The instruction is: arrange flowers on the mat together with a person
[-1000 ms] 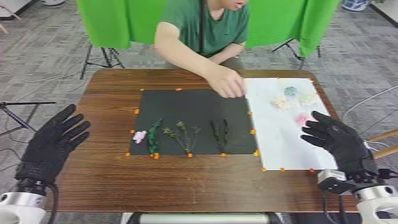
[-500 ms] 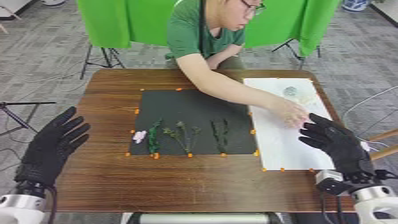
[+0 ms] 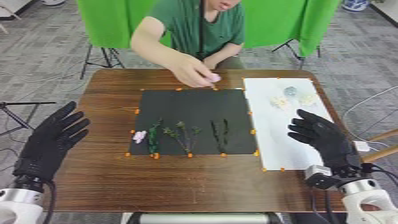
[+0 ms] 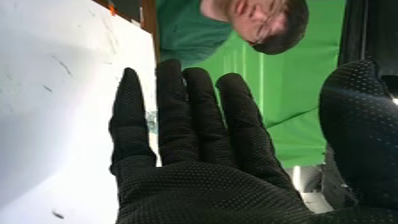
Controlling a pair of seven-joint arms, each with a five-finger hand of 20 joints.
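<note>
Nearest you, your left hand point(image 3: 49, 140) is open beside the mat's side of the table point(image 3: 178, 185), its fingers extended and holding nothing. Your right hand point(image 3: 324, 137) is over the white sheet point(image 3: 282, 132), also open and empty, the fingers nearly straight and the thumb spread well clear of them. Further in, along the near part of the black mat point(image 3: 191, 107), you have a small pink flower point(image 3: 139, 136) at the left, then a green leafy stem point(image 3: 154, 137), a branching stem point(image 3: 185, 135) and a dark narrow sprig point(image 3: 225, 131), all lying with their lengths running toward the person. Beyond these, on the far part of the sheet, lie a cream flower point(image 3: 280, 102), a pale yellow flower point(image 3: 307, 99) and a blue-green flower point(image 3: 290, 91). Farthest off, the person's hand point(image 3: 191, 72) pinches a pink bloom point(image 3: 213, 78) above the far edge of the mat, probably about to place it, so you would do well to leave that space free. The arrangement looks partly done. If your turn is next, expect the loose blooms to be very light, soft and easily crushed; close thumb and fingertips low on the firmer base rather than across the petals, and press only lightly, since a flat flower could slide on the sheet or shed a petal.
</note>
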